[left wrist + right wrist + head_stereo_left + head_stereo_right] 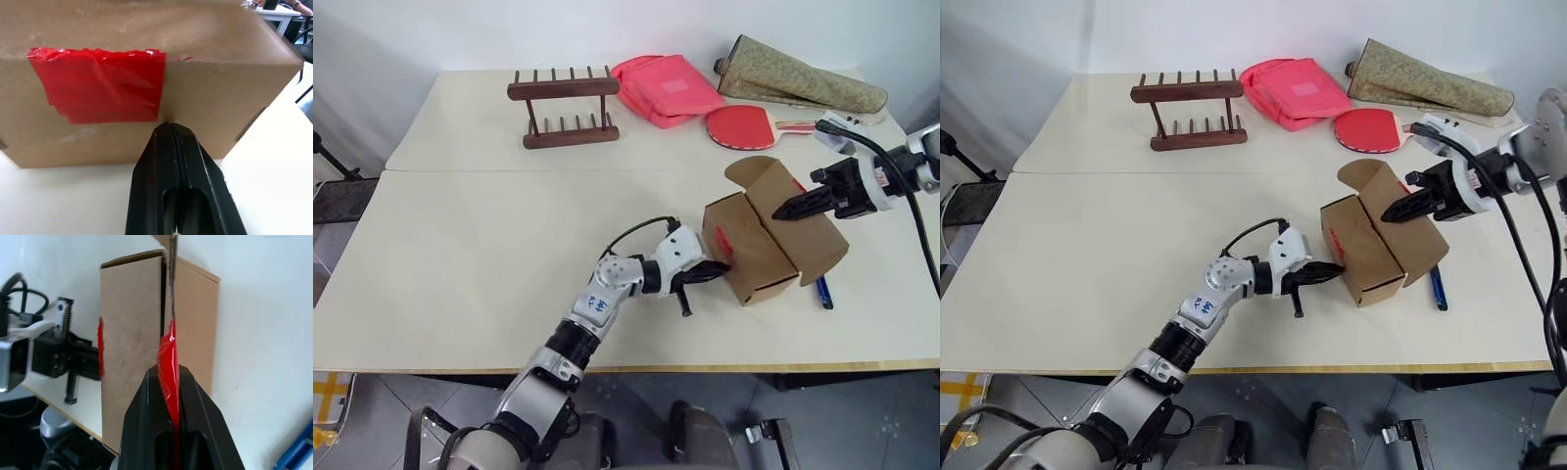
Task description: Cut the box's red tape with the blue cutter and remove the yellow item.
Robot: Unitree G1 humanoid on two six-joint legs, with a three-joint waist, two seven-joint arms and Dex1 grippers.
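Note:
The brown box (754, 250) lies on the table at the right. One long flap (808, 235) is lifted open, and my right gripper (783, 211) is shut on its edge, where a strip of torn red tape (168, 357) runs between the fingers. My left gripper (720, 267) is shut, its tips pressed against the box's left side just below a patch of red tape (102, 83). The blue cutter (823, 292) lies on the table just right of the box. The yellow item is hidden.
At the back of the table stand a wooden rack (563, 108), a pink bag (668, 88), a red paddle (744, 125) and a rolled patterned mat (798, 80). The table's front edge (705, 367) runs close below the box.

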